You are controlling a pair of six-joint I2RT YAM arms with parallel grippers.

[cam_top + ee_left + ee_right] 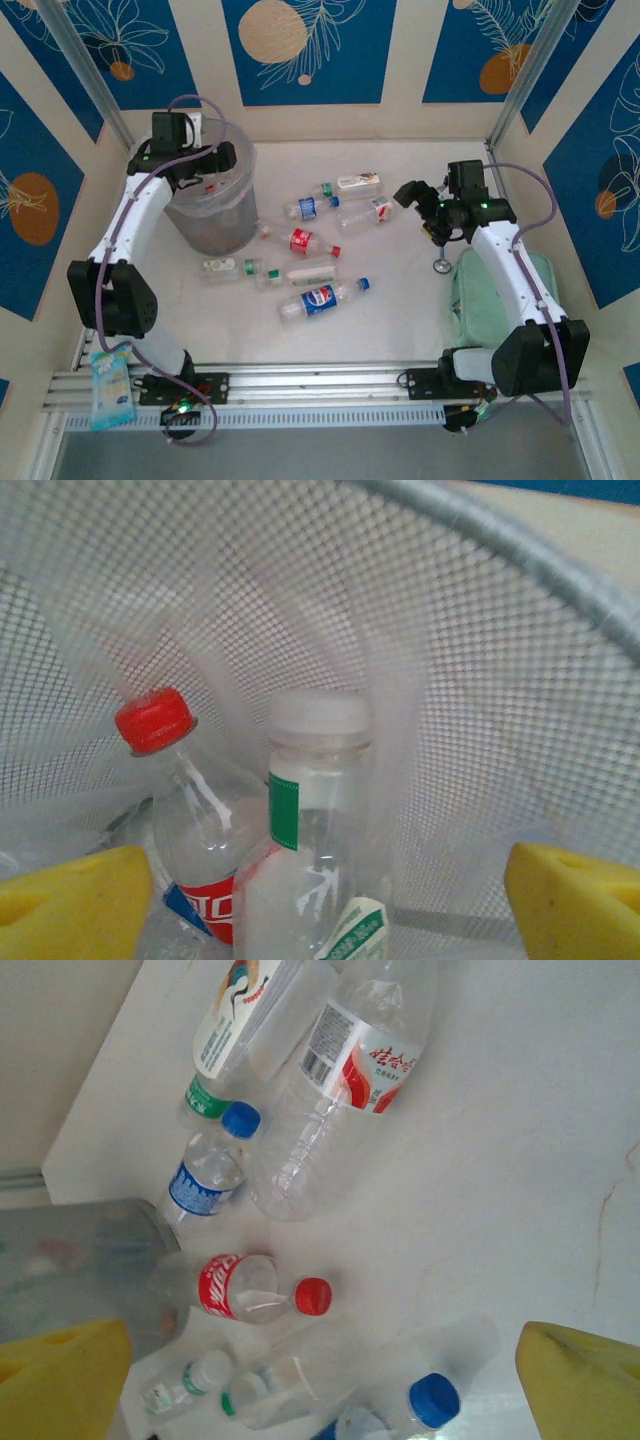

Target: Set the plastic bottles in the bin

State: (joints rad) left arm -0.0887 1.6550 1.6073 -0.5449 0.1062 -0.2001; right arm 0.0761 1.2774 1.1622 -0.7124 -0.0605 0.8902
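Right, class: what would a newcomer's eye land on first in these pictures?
The scatter of plastic bottles lying across the middle of the table stands out first. Next comes the bin at far left, where the open left gripper hangs over a red-capped bottle and a white-capped bottle already inside. At right, the open right gripper hovers above the table, near a pale green case.

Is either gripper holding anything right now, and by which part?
Nothing is held: left gripper open over the bin, right gripper open above the table.
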